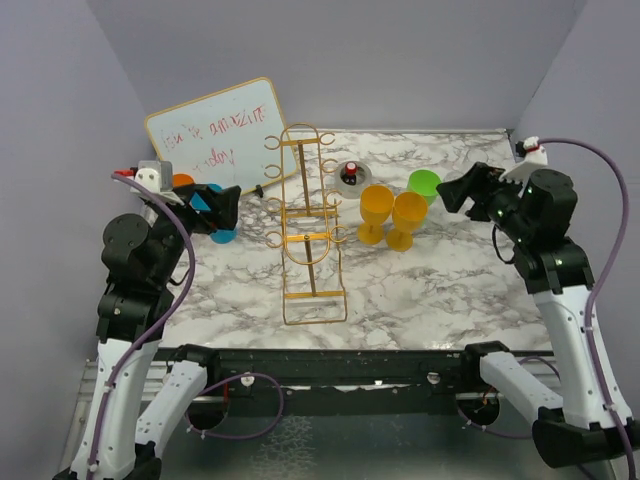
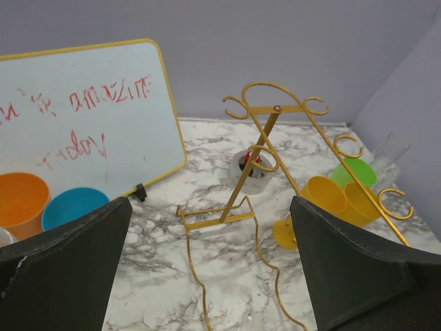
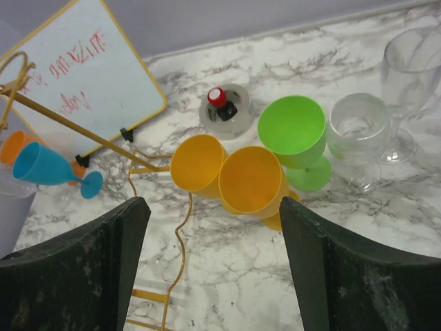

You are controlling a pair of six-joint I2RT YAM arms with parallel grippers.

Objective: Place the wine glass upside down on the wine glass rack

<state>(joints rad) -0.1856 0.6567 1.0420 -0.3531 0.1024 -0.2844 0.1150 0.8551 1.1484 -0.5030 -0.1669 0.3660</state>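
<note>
The gold wire wine glass rack (image 1: 305,225) stands upright mid-table with nothing on its loop hooks; it also shows in the left wrist view (image 2: 275,131). Two yellow wine glasses (image 1: 376,212) (image 1: 408,218) stand just right of it, with a green one (image 1: 424,184) behind them. They also show in the right wrist view (image 3: 196,165) (image 3: 251,181) (image 3: 293,131). My left gripper (image 1: 228,205) hovers open and empty left of the rack. My right gripper (image 1: 450,193) hovers open and empty right of the glasses.
A whiteboard (image 1: 215,135) leans at the back left. An orange cup (image 1: 182,181) and a blue glass (image 1: 223,236) sit under my left gripper. A dark bottle with a red cap stands in a round container just right of the rack's back part. Two clear glasses (image 3: 358,134) (image 3: 413,76) stand far right.
</note>
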